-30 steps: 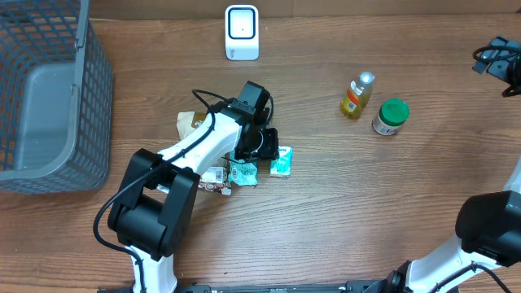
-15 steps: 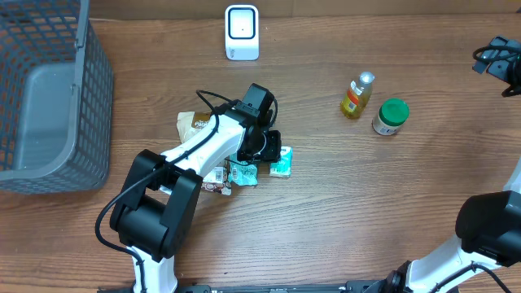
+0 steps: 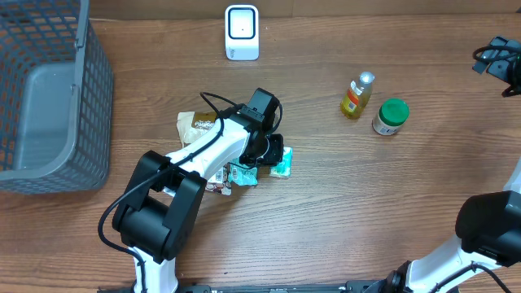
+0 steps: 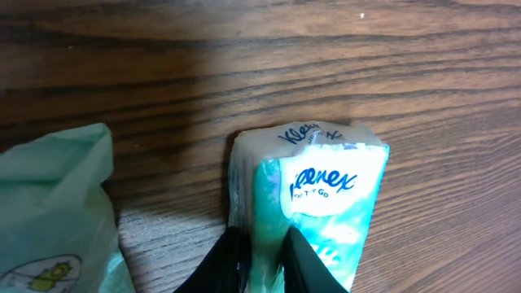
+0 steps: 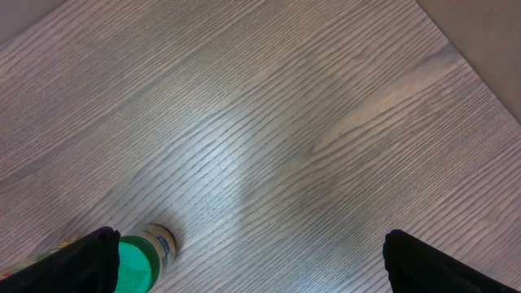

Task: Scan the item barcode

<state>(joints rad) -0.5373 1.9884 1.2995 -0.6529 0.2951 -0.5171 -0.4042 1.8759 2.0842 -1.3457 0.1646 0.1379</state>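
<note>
Overhead: the soft teal tissue pack [image 3: 282,165] lies on the wood-grain table [image 3: 366,212], at 5 o'clock from the boxy white scanner [image 3: 242,32]. Left wrist: the left gripper [image 4: 264,264] is closing on the glossy pack. Right wrist: the right gripper [image 5: 252,260] stands wide; a round green-lidded jar [image 5: 140,259] sits at 7 o'clock.

Lower end of tissue pack [image 4: 326,191] cut off, green pouch [image 4: 49,212] cropped at left, basket [image 3: 94,89] cropped overhead.
</note>
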